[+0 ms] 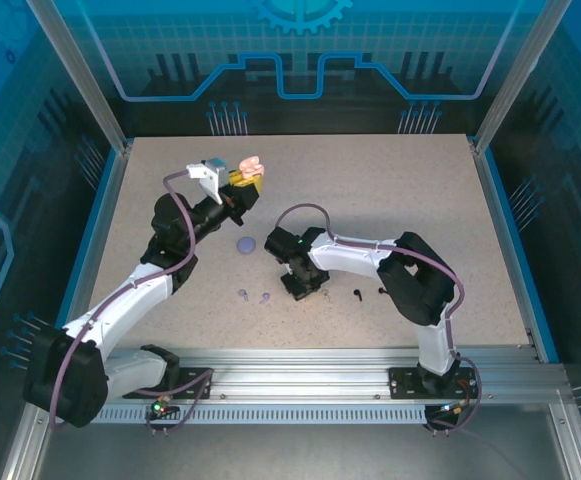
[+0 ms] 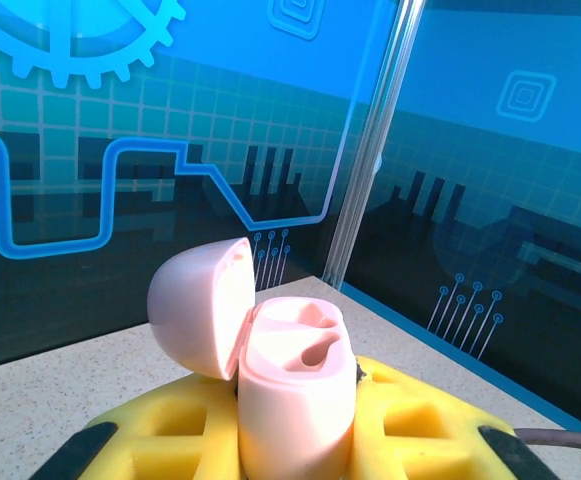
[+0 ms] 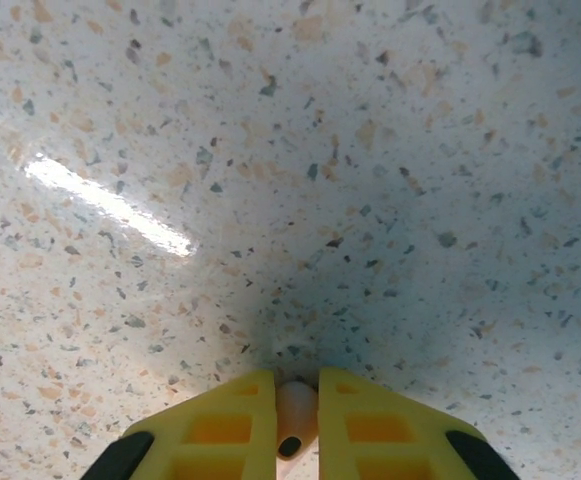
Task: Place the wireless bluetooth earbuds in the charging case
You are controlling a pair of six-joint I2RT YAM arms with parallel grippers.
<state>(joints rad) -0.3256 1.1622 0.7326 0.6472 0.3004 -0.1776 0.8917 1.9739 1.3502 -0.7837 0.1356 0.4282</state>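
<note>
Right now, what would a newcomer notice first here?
The open pink case held up in the left gripper, toward the far left. Near the middle, the right gripper pinches a pink earbud at the tabletop, lilac earbuds and black earbuds lying loose on either side.

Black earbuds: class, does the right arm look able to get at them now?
Likely yes: the black earbuds lie uncovered beside the right arm, though its jaws pinch a pink earbud.
</note>
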